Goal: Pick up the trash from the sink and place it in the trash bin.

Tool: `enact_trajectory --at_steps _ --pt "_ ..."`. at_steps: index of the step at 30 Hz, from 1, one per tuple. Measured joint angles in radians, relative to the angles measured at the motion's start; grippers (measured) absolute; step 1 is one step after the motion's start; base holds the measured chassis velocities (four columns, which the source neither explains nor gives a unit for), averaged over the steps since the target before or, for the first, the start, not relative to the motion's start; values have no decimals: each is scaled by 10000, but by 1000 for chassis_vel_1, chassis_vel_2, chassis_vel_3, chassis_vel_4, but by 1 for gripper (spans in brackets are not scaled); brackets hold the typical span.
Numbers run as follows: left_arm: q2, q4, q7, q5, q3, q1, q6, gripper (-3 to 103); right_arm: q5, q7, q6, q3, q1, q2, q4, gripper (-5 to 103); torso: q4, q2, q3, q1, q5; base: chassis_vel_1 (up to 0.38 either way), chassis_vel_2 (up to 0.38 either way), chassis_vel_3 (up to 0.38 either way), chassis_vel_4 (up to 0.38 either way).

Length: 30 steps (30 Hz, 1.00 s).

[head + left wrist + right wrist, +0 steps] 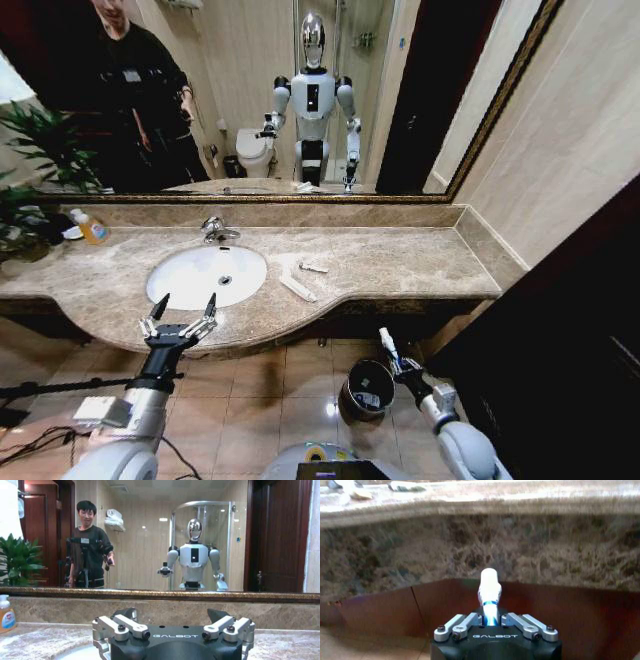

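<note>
The white oval sink [190, 280] sits in the brown marble counter, with a chrome faucet [213, 230] behind it. A long thin white packet [297, 288] and a small white piece of trash [313, 267] lie on the counter right of the basin. My left gripper [187, 302] hovers open at the counter's front edge, just before the sink; in the left wrist view its fingers [129, 614] are spread wide. My right gripper [396, 362] is low beside the dark round trash bin [368, 390], shut on a white tube with blue print [489, 588].
A white-capped soap bottle [91, 228] stands at the counter's back left, next to a green plant [20, 190]. A large mirror covers the wall behind. The counter's curved front edge [470, 498] is higher than the right gripper. Cables lie on the tiled floor at the left.
</note>
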Motion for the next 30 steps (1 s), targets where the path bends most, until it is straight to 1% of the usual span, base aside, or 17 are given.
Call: enact_trajectory --at_steps 10,14,15,17,18,20,22,23,25,30 --pt "0 0 0 0 0 0 0 100 -234 0 379 -247 471 177 -1095 14 0 0 0 0 -1 0 0 0 0" --pt "0 0 0 0 0 0 0 100 -252 -6 768 -357 749 318 -1917 14 0 0 0 0 -1 0 0 0 0" --pt "0 0 0 0 0 0 0 100 -252 -6 768 -357 749 318 -1917 14 0 0 0 0 -1 0 0 0 0" --pt "0 0 0 0 0 0 0 100 -245 -23 1161 -480 933 304 -2572 14 0 0 0 0 0 0 0 0 0" --pt "0 0 0 0 0 0 0 100 -245 -23 1161 -480 933 304 -2572 14 0 0 0 0 0 0 0 0 0" --pt "1 0 0 0 0 0 0 100 -205 -24 1484 -651 1054 241 -3132 14 0 0 0 0 0 0 0 0 0" --pt "0 0 0 0 0 0 0 100 -204 -24 1515 -668 1068 235 -3183 14 -1 0 0 0 0 0 0 0 0" --pt "0 0 0 0 0 0 0 100 -192 -21 1837 -887 1231 161 -3722 14 -1 0 0 -1 0 0 0 0 0" --pt "0 0 0 0 -1 0 0 100 -112 12 2096 -1141 1438 75 -4233 14 0 0 0 -1 1 0 0 0 0" --pt "0 0 0 0 -1 0 0 100 76 18 2333 -1390 1721 -23 -4898 14 0 0 0 0 0 0 0 0 0"
